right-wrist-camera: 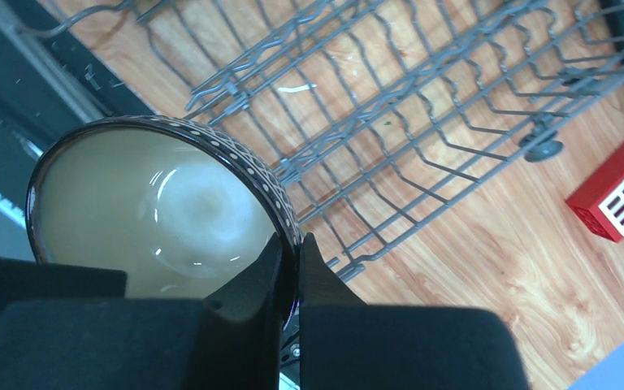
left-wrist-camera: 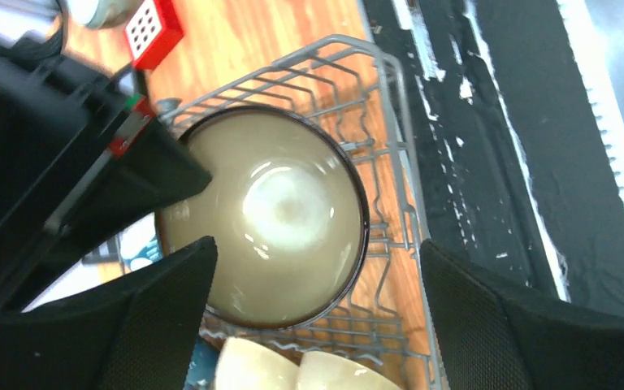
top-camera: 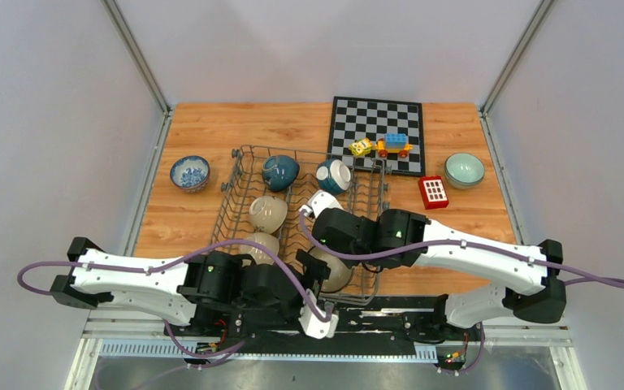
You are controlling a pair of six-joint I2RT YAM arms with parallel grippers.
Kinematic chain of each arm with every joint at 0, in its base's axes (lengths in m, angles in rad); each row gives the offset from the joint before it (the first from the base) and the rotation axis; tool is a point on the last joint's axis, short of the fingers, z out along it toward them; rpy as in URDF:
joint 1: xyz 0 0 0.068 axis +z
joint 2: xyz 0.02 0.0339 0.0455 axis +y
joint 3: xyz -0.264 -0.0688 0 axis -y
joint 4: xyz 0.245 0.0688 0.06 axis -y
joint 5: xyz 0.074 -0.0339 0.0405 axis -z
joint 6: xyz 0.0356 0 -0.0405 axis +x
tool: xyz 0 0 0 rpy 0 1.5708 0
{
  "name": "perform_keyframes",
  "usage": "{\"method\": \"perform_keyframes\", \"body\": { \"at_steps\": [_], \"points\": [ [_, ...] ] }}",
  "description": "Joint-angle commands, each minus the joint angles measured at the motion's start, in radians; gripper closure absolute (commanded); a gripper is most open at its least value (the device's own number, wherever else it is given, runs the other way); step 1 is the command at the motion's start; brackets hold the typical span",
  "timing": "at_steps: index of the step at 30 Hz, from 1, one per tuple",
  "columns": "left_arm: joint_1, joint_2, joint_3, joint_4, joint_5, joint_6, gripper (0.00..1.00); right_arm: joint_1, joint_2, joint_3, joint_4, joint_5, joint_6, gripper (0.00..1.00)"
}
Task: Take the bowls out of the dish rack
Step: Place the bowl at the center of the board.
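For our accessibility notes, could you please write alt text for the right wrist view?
The right tool is pinched shut on the rim of a dark brown bowl with a glossy cream inside. Behind it spread the grey wires of the dish rack on a wooden table, with a red block at the right edge.

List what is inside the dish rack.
Four bowls show: dark teal bowl, teal-and-white bowl, far beige bowl, and near beige bowl. The brown-rimmed bowl is in the air above the rack, its rim pinched by the right gripper. Arms hide part of the dish rack.
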State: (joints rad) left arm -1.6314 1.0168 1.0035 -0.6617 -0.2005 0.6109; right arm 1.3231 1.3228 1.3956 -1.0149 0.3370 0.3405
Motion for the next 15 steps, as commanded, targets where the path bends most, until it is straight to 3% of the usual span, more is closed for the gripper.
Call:
{"method": "perform_keyframes", "body": {
  "at_steps": [1,7,9,12,15],
  "points": [
    [-0.002,-0.058,-0.04,0.114,-0.173,-0.15,0.0,-0.031,-0.088,-0.008,-0.007,0.162,0.077,1.0],
    [0.015,-0.122,-0.047,0.145,-0.49,-0.485,0.0,-0.123,-0.225,-0.064,0.018,0.251,0.116,1.0],
    [0.06,-0.154,-0.043,0.145,-0.459,-0.631,0.0,-0.178,-0.263,-0.101,0.03,0.231,0.123,1.0],
    [0.194,-0.193,-0.074,0.221,-0.226,-0.786,0.0,-0.243,-0.303,-0.146,0.059,0.212,0.135,1.0],
    [0.279,-0.145,-0.045,0.271,-0.303,-1.036,0.0,-0.281,-0.314,-0.174,0.085,0.195,0.154,1.0]
  ]
}}
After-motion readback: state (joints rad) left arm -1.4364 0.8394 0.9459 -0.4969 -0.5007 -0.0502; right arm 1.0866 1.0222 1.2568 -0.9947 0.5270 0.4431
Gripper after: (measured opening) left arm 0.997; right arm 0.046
